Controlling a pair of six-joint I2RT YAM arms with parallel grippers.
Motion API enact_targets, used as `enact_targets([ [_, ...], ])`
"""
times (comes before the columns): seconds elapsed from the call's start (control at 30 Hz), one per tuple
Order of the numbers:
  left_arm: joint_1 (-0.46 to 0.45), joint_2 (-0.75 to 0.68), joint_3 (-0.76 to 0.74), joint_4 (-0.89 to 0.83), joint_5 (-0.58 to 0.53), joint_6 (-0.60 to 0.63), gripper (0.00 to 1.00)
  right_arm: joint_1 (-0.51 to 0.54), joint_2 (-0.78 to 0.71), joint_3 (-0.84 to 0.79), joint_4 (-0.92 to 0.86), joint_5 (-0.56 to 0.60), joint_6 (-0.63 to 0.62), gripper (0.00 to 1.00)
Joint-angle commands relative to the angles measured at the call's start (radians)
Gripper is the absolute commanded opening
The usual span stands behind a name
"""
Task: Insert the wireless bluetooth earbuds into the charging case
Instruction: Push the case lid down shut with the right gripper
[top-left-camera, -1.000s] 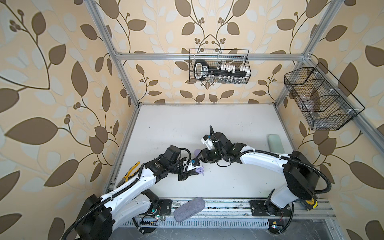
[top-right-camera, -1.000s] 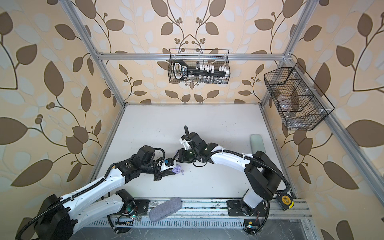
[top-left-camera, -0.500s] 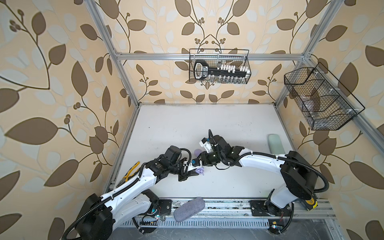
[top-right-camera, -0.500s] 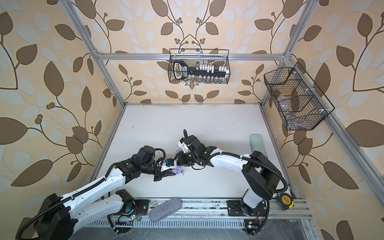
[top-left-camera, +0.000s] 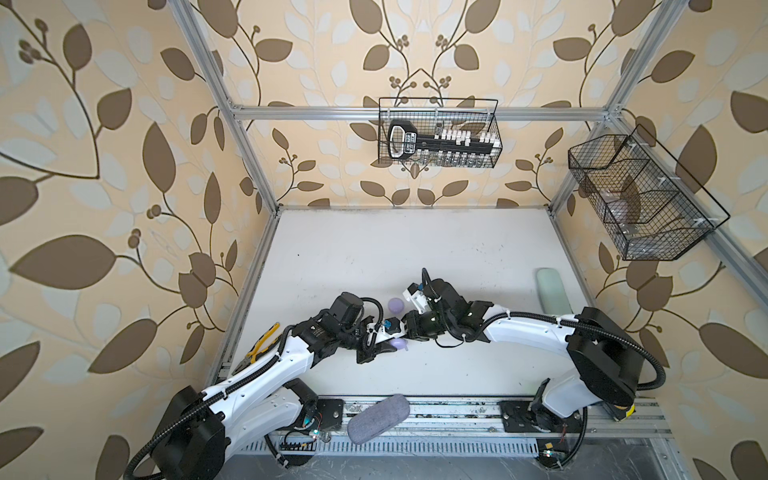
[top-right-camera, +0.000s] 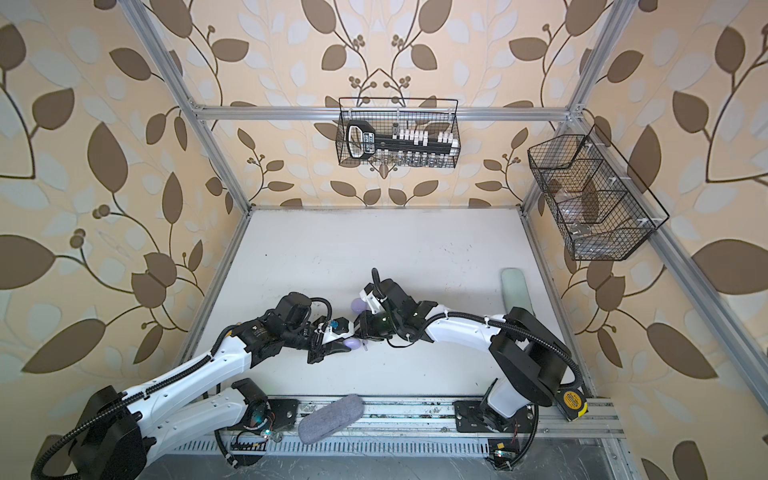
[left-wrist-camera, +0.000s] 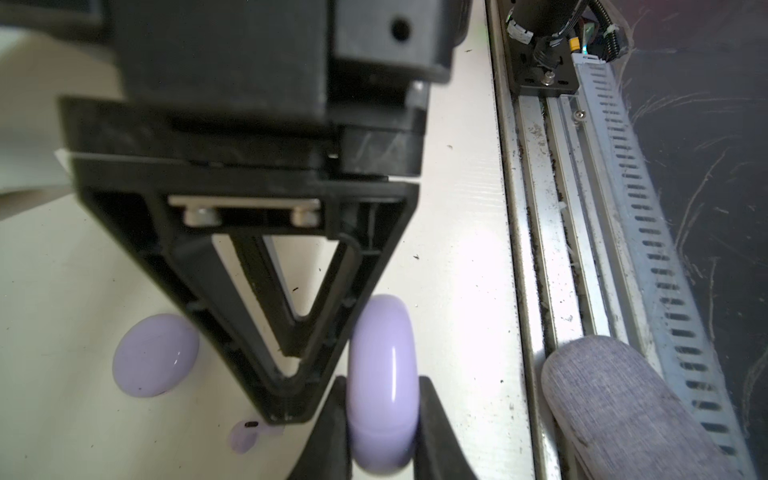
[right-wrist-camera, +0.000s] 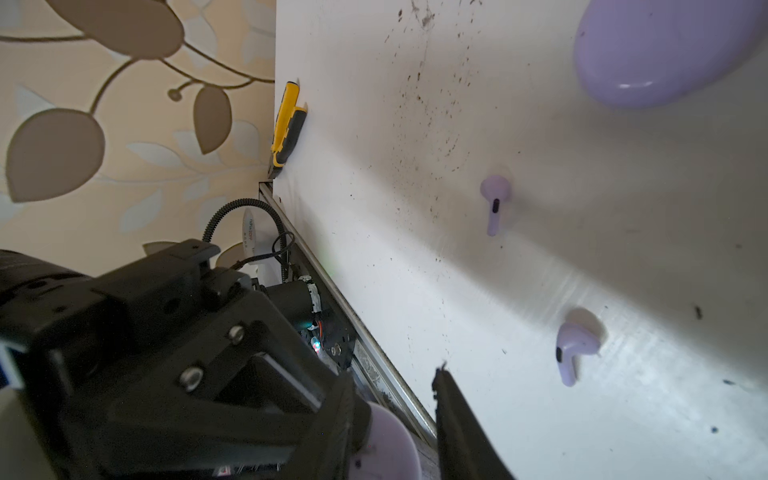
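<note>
Plainly, the coming move turns on the right tool (left-wrist-camera: 286, 409) and the earbud (left-wrist-camera: 245, 436) lying flat on the worktop (left-wrist-camera: 457, 291) just past its tip. That lavender earbud sits on the far side of the right tool from the charging case (left-wrist-camera: 384, 332). Its short stem points back toward the tip, so its long axis seems to run roughly along the tool's reach rather than across it.

The left tool (left-wrist-camera: 381, 380) is clamped on the charging case, holding it on edge right beside the right tool's fingers; the lid looks shut. With its grip taken, the left tool is out of the running, and the right tool is much the nearer to the earbud.

The right tool's jaws stand apart. The tips look close together in the left wrist view, while the right wrist view shows a gap.

A second earbud (right-wrist-camera: 494, 203) lies farther ahead of the right tool. A second case (right-wrist-camera: 665, 50), closed, rests on the worktop beyond that.
</note>
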Motion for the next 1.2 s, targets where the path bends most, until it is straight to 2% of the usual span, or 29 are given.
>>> enact_targets([
  [0.0,-0.002,0.001,0.01,0.037,-0.005,-0.011,0.0,0.007,-0.037,-0.021,0.012,-0.001,0.024,0.33],
  [0.77,-0.001,0.023,0.024,0.056,-0.034,-0.049,0.0,-0.023,-0.144,-0.082,0.034,0.027,0.035,0.34],
  [1.17,0.0,0.041,0.033,0.073,-0.061,-0.079,0.0,0.024,-0.157,-0.147,0.121,0.052,0.081,0.34],
])
